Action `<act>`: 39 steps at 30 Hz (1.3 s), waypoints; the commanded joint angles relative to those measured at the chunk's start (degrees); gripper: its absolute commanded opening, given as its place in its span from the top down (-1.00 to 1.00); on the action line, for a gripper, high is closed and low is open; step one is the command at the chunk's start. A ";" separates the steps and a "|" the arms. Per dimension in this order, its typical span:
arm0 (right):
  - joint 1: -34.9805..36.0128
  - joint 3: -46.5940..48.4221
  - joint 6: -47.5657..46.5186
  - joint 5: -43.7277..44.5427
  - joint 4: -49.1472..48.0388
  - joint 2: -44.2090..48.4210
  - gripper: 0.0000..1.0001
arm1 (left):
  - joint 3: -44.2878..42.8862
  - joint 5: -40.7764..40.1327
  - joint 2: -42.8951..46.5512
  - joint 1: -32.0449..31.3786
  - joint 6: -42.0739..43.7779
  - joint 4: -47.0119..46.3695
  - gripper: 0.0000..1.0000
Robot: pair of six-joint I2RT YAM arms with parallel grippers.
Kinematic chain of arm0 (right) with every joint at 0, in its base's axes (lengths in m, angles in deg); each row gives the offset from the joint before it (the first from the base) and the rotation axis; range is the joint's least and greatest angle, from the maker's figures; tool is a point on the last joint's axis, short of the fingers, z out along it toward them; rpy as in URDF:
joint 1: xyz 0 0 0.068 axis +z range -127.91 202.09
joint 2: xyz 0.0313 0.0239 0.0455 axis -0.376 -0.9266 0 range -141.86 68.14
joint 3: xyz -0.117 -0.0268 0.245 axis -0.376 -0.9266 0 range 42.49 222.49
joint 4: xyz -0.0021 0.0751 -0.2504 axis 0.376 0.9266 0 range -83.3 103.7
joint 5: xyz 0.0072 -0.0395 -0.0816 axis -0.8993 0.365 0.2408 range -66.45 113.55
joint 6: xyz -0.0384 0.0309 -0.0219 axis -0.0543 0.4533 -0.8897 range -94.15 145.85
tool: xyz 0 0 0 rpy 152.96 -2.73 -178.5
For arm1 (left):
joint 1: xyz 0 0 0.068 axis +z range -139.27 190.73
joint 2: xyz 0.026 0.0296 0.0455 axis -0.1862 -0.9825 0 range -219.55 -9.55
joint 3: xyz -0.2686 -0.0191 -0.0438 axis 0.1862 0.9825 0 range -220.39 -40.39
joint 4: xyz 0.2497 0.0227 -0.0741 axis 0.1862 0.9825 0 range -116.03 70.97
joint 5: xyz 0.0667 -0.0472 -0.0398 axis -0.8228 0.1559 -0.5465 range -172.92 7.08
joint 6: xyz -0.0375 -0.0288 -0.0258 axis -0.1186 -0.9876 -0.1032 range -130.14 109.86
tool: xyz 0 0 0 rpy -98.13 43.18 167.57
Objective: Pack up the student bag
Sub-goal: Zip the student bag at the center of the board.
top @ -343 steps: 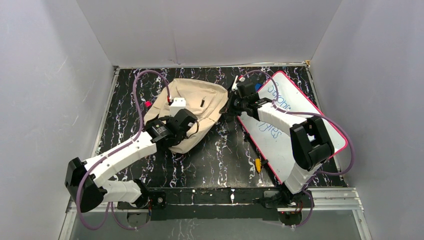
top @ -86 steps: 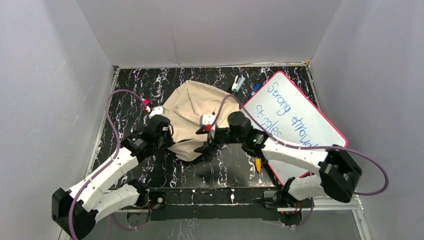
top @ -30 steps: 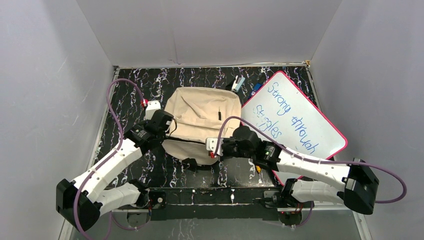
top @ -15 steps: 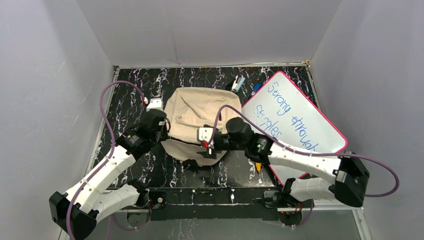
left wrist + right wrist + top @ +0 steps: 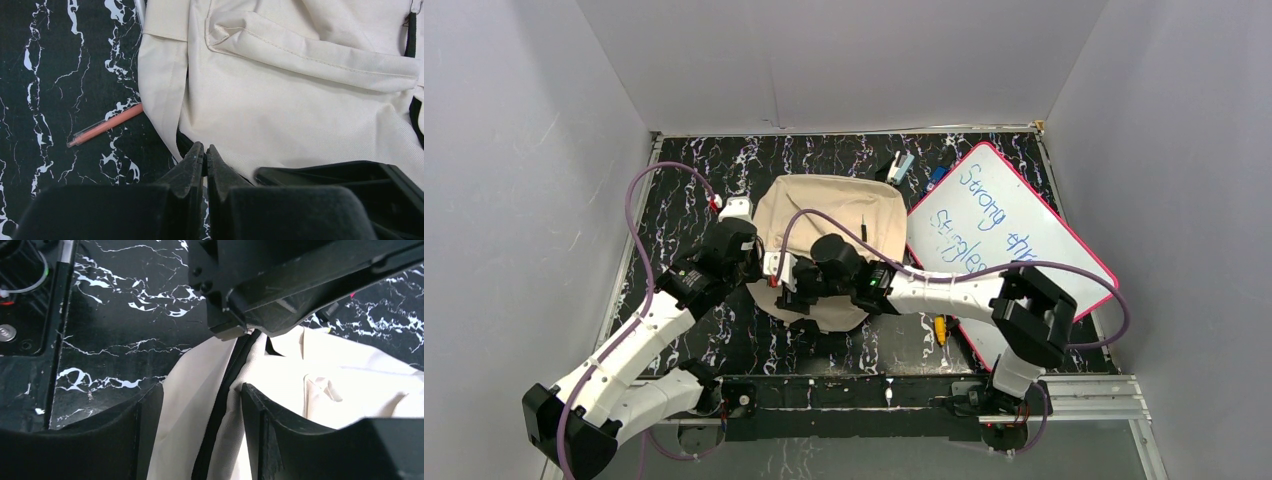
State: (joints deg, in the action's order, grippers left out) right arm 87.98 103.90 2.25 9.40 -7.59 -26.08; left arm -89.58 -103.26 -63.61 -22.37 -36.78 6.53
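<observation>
My top cam looks down from high behind the rig, wide. Both wrist cams sit v. close, aimed at student bag (image 5: 839,210) near-left edge, shared w/ top.

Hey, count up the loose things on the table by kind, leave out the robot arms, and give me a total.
Student bag: 1
Whiteboard: 1
Salmon pen: 1
Small items too small to name: 3, namely the pale blue one, the blue one and the yellow one
Total: 6
</observation>
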 commanded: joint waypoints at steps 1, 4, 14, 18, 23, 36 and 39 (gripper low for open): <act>0.91 3.02 1.80 6.05 -6.05 -1.97 -0.28 | -0.02 0.25 1.61 0.23 -0.78 -0.73 1.00; 1.17 2.03 1.71 9.38 -6.99 -2.03 0.01 | 0.88 0.21 2.09 0.24 -2.21 -0.82 1.00; 1.23 -8.34 1.11 2.84 -8.69 8.35 1.00 | 1.74 -3.14 -0.50 0.23 -4.38 -2.22 1.00; 1.18 -12.38 0.79 -1.70 -6.43 13.58 1.00 | 0.37 -6.04 -3.21 0.32 -4.13 -2.26 1.00; 1.21 -16.71 -1.29 -3.19 -1.65 20.71 1.00 | -0.21 -9.08 -5.80 0.41 -4.38 -1.15 1.00; 1.26 -25.09 -3.34 -1.75 10.58 38.88 1.00 | 2.06 -11.66 -8.43 1.62 -3.80 -2.10 1.00; 1.21 -25.66 -3.00 -0.97 13.30 42.12 1.00 | 2.54 -12.36 -9.61 1.85 -3.16 -2.79 1.00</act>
State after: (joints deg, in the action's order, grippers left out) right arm 88.48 78.83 -2.25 11.91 -1.18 8.94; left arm -88.00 -99.22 -71.35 -23.60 -43.86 2.73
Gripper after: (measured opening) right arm 0.046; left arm 0.013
